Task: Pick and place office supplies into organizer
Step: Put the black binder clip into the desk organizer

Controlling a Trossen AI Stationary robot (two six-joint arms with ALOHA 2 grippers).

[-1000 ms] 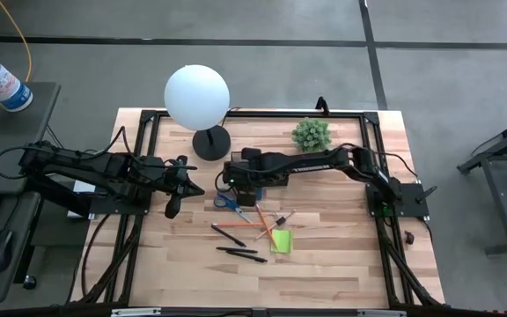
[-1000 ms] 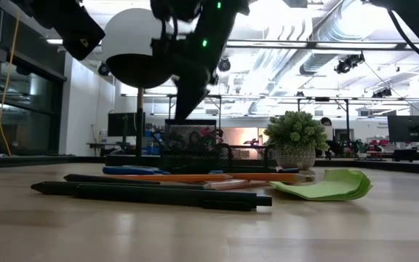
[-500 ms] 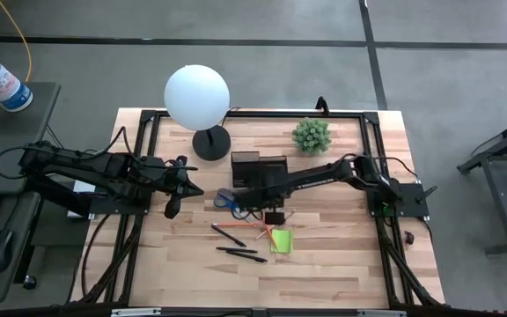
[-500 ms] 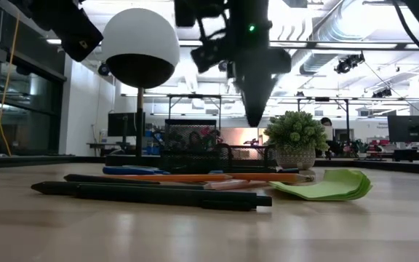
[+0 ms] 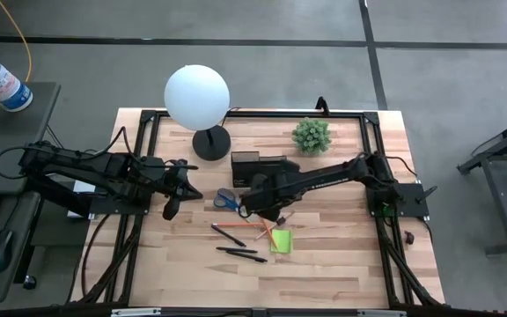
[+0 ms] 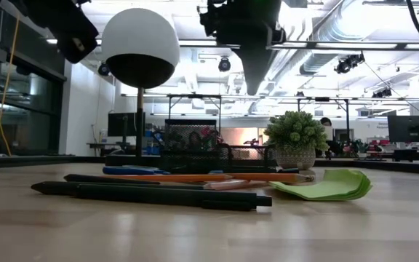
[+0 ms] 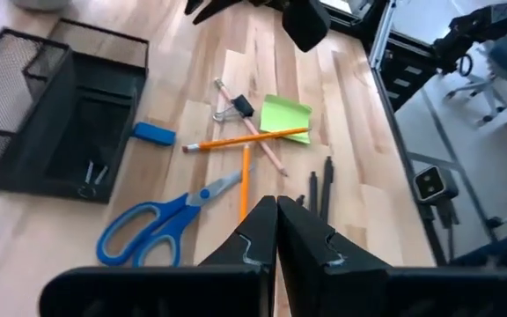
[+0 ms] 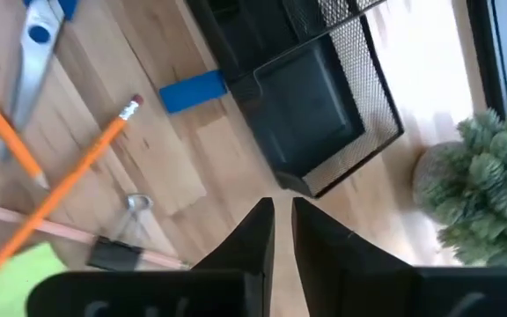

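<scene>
Bench [image 5: 341, 264], L to R:
- Left gripper [image 5: 171, 208]: parked at L edge, fingers fully closed, holds nothing; idle, prob. waiting.
- Scissors [image 5: 226, 201]: flat on bench just below organizer; in the high view long axis slants down-right, blue handles at upper L, blades pointing lower R.
- Organizer [image 5: 258, 164]: black mesh caddy behind the supplies.
- Right gripper [image 5: 263, 211]: hovers over the pile just R of scissors, fingers nearly closed with thin gap, nothing held; likely lining up next pick.
- Pencils [image 5: 265, 226], sticky pad [image 5: 281, 240]: loose on bench, not yet stowed.
</scene>
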